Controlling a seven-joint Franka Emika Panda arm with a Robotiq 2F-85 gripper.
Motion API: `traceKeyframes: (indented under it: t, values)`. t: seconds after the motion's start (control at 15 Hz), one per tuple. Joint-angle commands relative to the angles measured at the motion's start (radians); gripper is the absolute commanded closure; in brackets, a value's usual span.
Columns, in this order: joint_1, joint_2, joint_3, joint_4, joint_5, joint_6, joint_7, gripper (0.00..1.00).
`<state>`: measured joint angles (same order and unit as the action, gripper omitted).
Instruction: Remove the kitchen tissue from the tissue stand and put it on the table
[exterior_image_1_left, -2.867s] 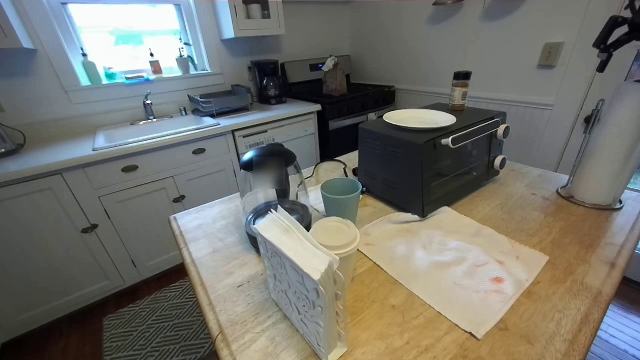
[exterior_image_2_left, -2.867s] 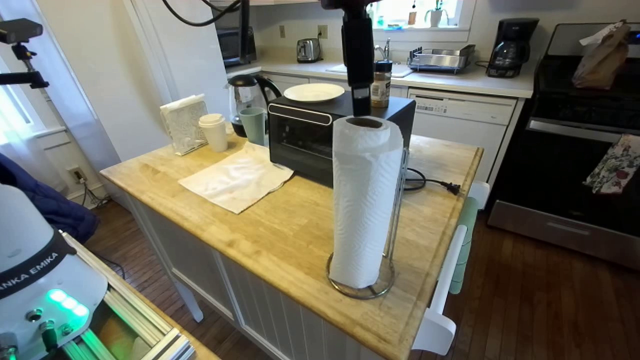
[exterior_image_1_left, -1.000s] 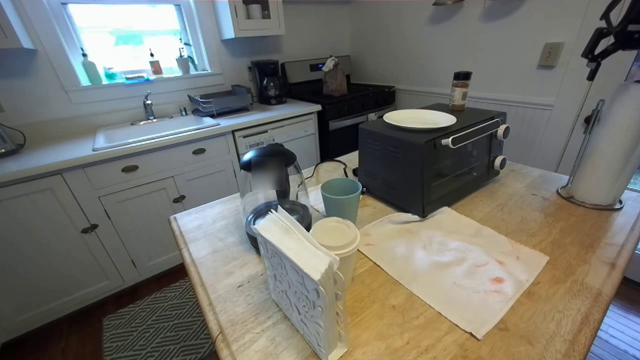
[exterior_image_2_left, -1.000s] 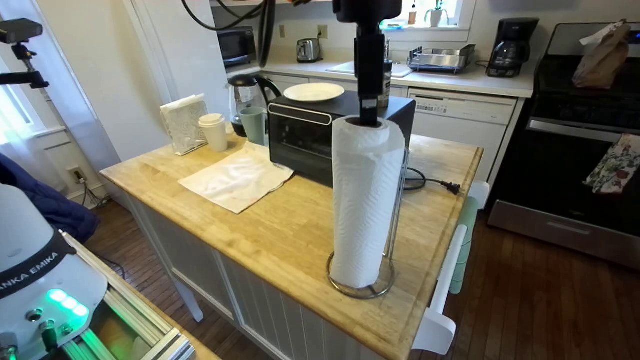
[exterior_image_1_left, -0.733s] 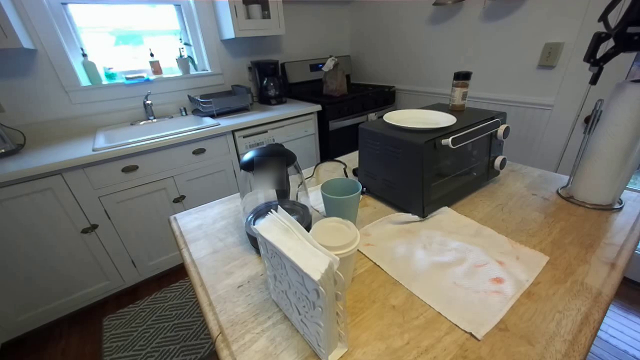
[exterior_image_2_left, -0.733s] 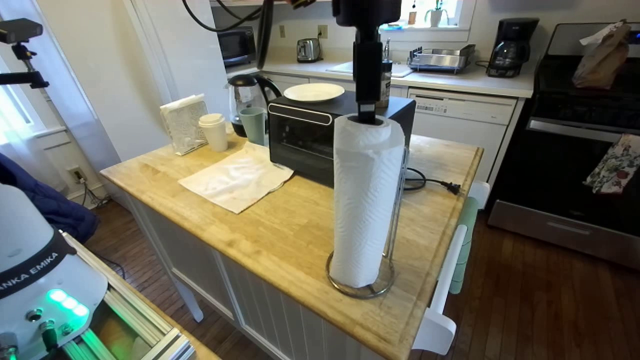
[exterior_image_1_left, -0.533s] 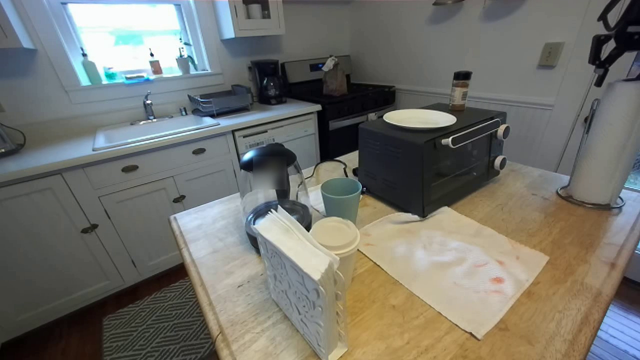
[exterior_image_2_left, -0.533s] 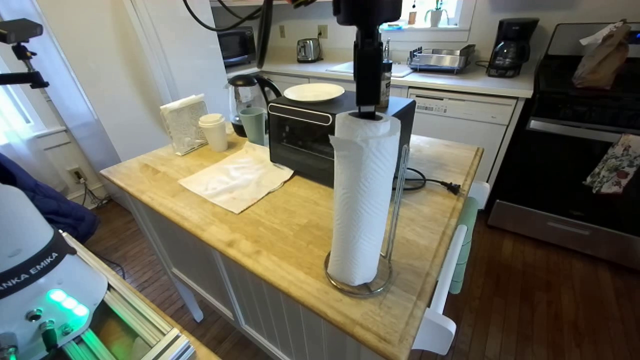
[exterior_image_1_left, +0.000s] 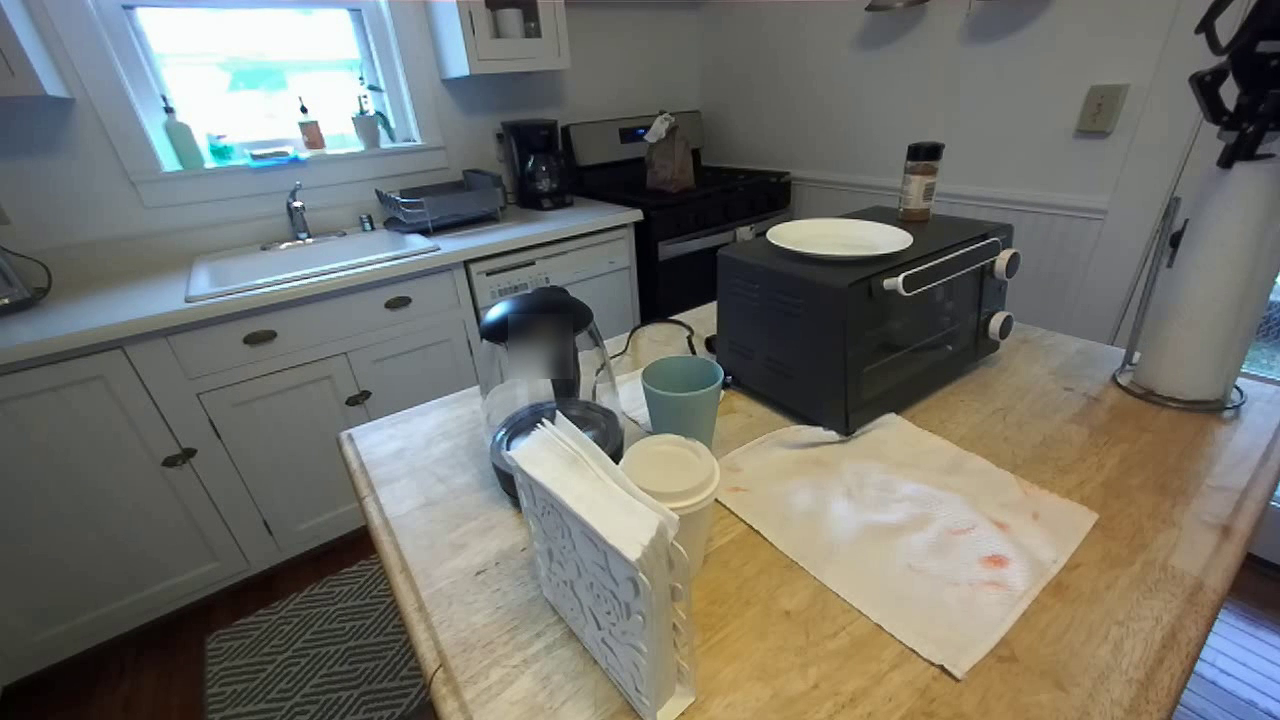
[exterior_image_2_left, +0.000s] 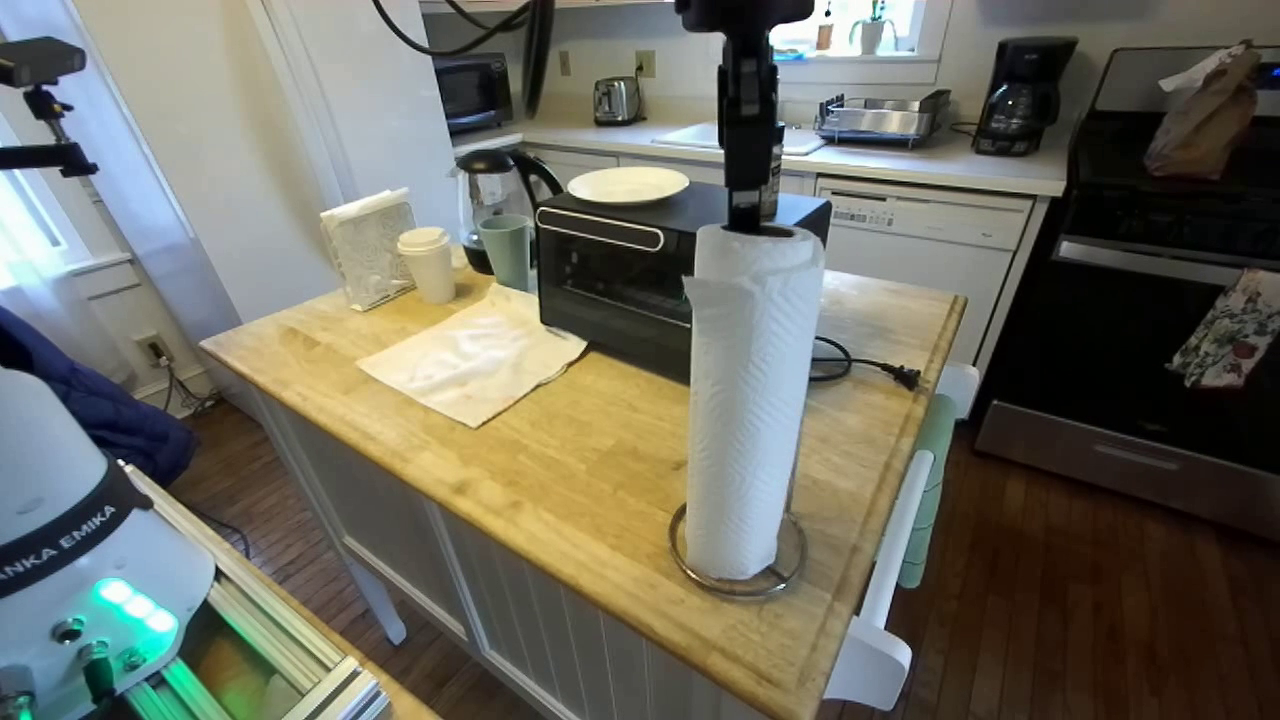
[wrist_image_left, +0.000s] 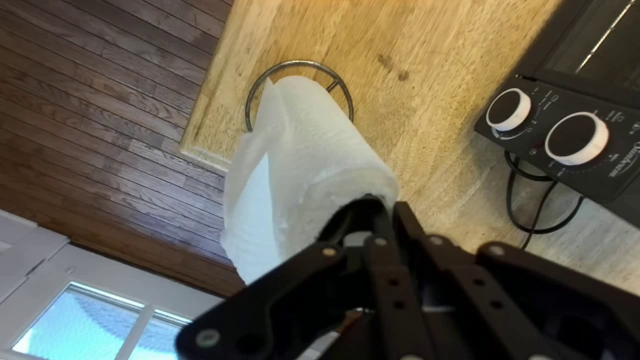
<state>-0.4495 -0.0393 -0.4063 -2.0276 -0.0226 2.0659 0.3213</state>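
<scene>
White paper roll (exterior_image_2_left: 750, 400): below the gripper (exterior_image_2_left: 745, 224), its rim apparently pinched in the jaws.
Stand (wrist_image_left: 300, 62): farther beneath (roll not yet off).
Table (exterior_image_2_left: 590, 450): lift-off, set-down remain.

Kitchen-tissue roll (exterior_image_2_left: 750, 420), matt embossed paper; stand (wrist_image_left: 300, 63), shiny metal wire; table (exterior_image_2_left: 570, 445), grained wood; toaster oven (exterior_image_1_left: 790, 335), matt, its door (exterior_image_1_left: 925, 310) glossy; plate (exterior_image_1_left: 840, 238), smooth; towel (exterior_image_2_left: 1228, 328), printed cloth; floor (wrist_image_left: 125, 135), shiny planked wood.

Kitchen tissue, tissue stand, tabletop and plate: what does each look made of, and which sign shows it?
Kitchen tissue: matte paper, by its embossed pattern. Tissue stand: probably metal, shiny, by glints on its wire. Tabletop: apparently wood, satin, by its grain. Plate: smooth white, ceramic or plastic; can't tell.
</scene>
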Motion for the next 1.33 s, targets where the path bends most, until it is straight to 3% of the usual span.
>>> traceKeyframes:
  t: [0.0, 0.67, 1.27]
  values:
    - [0.006, -0.002, -0.006, 0.019, -0.018, -0.022, 0.021, 1.0]
    - [0.002, -0.035, -0.014, 0.02, 0.021, -0.022, 0.001, 0.99]
    - [-0.009, -0.142, -0.031, 0.048, 0.015, -0.067, -0.01, 0.99]
